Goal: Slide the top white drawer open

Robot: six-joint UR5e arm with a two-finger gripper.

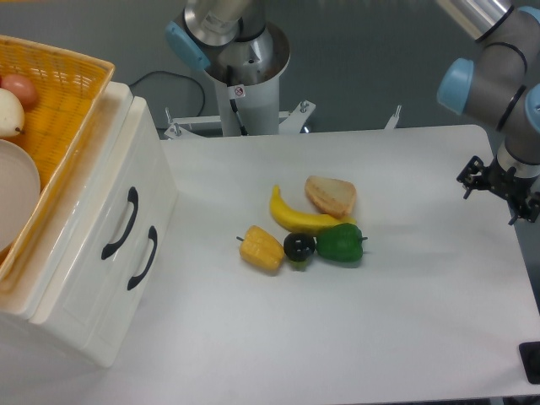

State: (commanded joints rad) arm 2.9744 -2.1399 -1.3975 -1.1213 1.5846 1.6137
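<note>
Camera view from above shows our gripper (498, 187) at the table's right edge, dark and small against the grey floor; its fingers are spread, and it holds nothing that we can see. Nearest to the fingers, on the white table (405, 321), lies a cluster of toy food: a green pepper (341, 243), a slice of bread (331, 196), a banana (295, 218), a dark round fruit (299, 245) and a yellow pepper (261, 248). Well beyond these, far across from the fingers, stands the white cabinet. The top white drawer (105, 198) looks shut, flush with the lower drawer (118, 278). Its curved black handle (121, 224) is where we would take hold, fingers closing across the bar. We judge the glossy front rigid and slippery, so pinching the handle suits better than pushing the face. The orange wicker basket (72, 101) on top adds weight that may steady the cabinet.
</note>
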